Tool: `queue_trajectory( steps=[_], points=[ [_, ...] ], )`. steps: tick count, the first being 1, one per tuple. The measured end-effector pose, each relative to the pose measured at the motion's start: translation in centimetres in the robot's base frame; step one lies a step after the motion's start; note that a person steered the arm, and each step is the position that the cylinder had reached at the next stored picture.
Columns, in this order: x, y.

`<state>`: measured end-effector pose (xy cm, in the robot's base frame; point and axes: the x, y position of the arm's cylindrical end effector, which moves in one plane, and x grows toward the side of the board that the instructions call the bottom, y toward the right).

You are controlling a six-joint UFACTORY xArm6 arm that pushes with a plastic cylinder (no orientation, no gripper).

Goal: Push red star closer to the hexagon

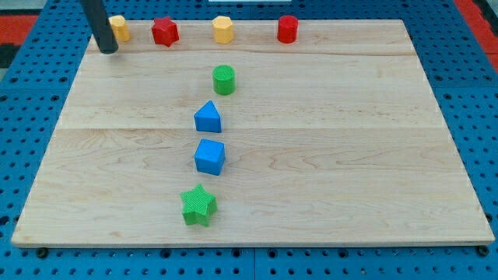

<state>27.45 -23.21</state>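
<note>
The red star [165, 31] lies at the view's top edge of the wooden board, left of centre. The yellow hexagon [223, 29] lies to its right on the same edge, about a block's width of bare board between them. My tip [108, 50] rests on the board at the top left, left of and slightly below the red star. A yellow block [119, 28], partly hidden by the rod, sits just right of my tip, between it and the red star.
A red cylinder [288, 29] stands at the top edge right of the hexagon. A green cylinder [224, 79], a blue triangular block [208, 117], a blue cube [210, 156] and a green star [198, 205] line down the board's middle [350, 155].
</note>
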Motion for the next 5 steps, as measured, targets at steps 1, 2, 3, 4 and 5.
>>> queue_trajectory(
  steps=[1,2,3,4,5],
  points=[
    [0.3,3.9],
    [0.3,8.9],
    [0.3,17.9],
    [0.1,19.2],
    [-1.2,11.4]
  ],
)
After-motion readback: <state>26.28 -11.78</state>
